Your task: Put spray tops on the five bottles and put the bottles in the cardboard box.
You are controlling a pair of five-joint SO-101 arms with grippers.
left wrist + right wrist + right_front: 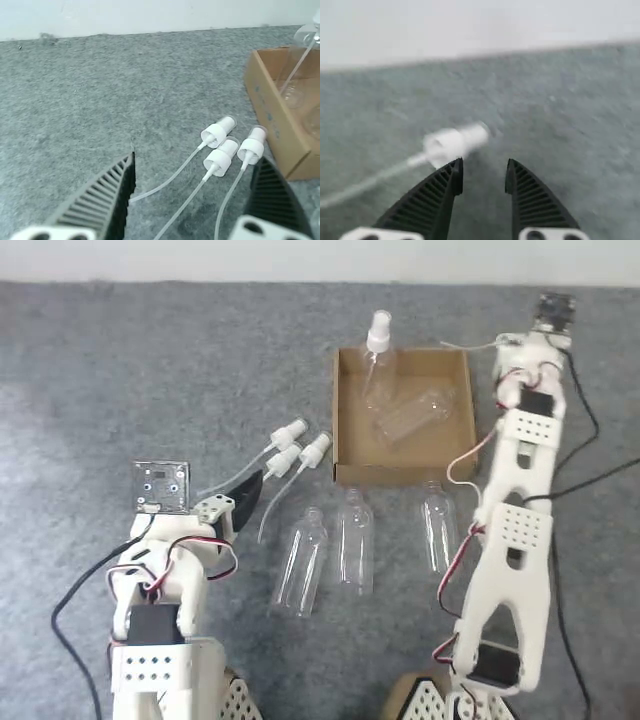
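Could pinch two of the three crowded spray tops [220, 155] with left pincer [196, 161] spread wide, or knock the lone top [455, 142] aside with right pincer [484, 167] narrowly parted.

The tabletop [150, 370] is covered in rough grey carpet-like cloth. The bottles [300, 560] are clear glossy plastic, the spray tops [216, 134] smooth white plastic. The cardboard box [400, 473] is matt brown. The left hand [196, 162] and right hand [484, 172] are ribbed matt black plastic.
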